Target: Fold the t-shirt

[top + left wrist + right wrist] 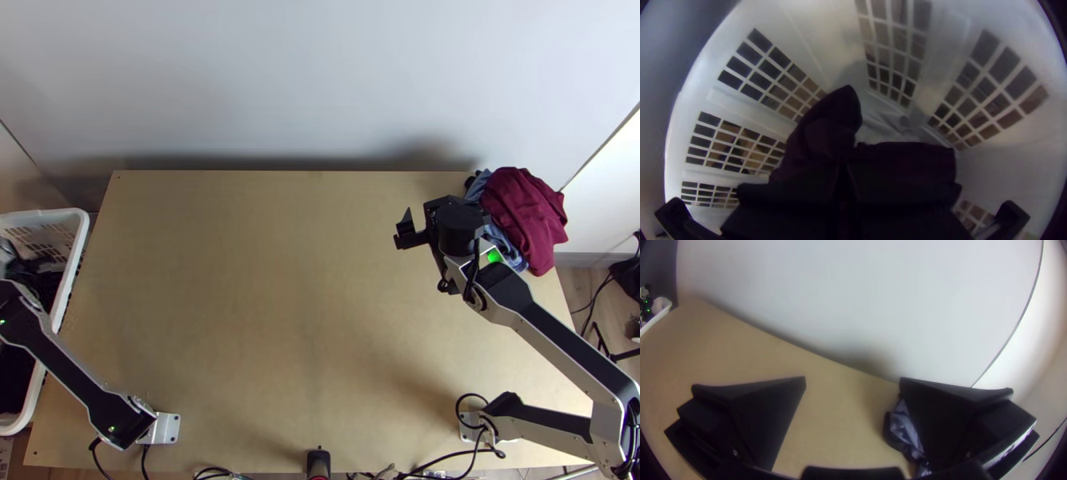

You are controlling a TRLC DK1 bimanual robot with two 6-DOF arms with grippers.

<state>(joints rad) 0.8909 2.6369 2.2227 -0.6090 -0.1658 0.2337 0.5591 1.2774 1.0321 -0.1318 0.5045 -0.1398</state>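
Shirt [829, 126], taken to be the dark bunched cloth, lies low in basket [81, 232] by the table's [280, 320] left edge, left gripper [843, 165] down at it with fingers narrow, cloth pinched or not, cannot tell. Right gripper [852, 381] wide and empty near the far right corner, beside a maroon and blue pile [524, 212]. Step judged to be fetching, no folding begun; next wants a sure grip, a lift clear of the rim, then spreading mid-table
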